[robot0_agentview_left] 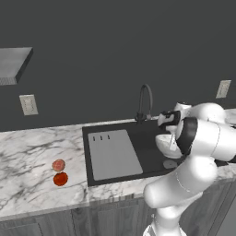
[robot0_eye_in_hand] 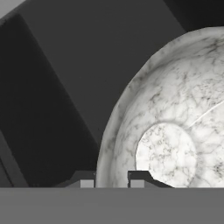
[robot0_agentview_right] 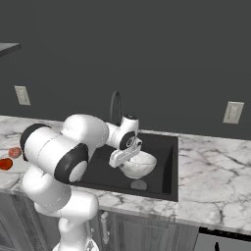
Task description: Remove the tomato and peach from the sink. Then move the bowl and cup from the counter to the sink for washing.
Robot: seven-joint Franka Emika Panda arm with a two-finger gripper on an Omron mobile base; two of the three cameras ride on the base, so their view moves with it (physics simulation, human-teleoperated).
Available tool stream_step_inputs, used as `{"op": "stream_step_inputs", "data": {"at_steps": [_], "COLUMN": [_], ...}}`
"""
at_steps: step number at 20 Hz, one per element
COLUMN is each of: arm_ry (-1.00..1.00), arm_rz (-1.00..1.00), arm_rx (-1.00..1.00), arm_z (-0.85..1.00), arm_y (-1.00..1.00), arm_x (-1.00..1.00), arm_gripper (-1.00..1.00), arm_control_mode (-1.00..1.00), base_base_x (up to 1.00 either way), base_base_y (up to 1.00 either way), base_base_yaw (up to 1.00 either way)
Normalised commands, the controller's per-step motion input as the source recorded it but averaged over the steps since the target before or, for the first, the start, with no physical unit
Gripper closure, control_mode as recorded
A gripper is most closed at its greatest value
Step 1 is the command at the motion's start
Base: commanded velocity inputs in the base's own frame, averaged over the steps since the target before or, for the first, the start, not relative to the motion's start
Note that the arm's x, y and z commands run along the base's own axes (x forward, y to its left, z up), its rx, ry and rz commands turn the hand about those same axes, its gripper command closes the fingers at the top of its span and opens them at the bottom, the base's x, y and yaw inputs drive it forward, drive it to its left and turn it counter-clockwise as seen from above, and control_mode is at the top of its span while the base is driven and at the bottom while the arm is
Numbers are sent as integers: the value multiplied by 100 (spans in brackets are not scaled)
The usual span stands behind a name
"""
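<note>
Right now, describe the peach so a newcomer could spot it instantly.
Start at the black rectangular sink set in the white marble counter, then look left across the veined top. Two small round fruits sit close together; the peach is the farther, paler pinkish one, not the deep red-orange tomato.

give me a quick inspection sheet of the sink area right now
surface: counter, white marble, grey veins
job's things: tomato and peach on the counter left of the sink; bowl over the sink basin; cup not made out
clutter: nothing seen
grippers: gripper shut on the bowl's rim, one finger each side
cables: nothing seen
surroundings: black faucet, wall outlets, grey cabinets
</note>
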Motion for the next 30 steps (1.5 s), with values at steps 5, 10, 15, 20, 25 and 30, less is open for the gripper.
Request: {"op": "stream_step_inputs", "data": {"at_steps": [5, 10, 15, 20, 25, 30], "arm_ry": [0, 0, 0, -2, -1, 0], "arm_rz": [0, -1, -1, 0, -1, -2], "arm_rx": [-4, -2, 0, 0, 0, -1], "arm_z": [-17, -15, -14, -16, -19, -20], "arm_y": [-12, -13, -13, -12, -12, -11], "arm_x": [12, 13, 16, 17, 17, 19], "arm_gripper": [100, 100, 100, 100, 100, 100], "arm_control_mode": [-100, -100, -100, -100, -100, -100], "base_base_x": [0, 0, 0, 0, 0, 0], "base_base_y": [0, 0, 0, 0, 0, 0], "base_base_yaw": [0, 0, 0, 0, 0, 0]}}
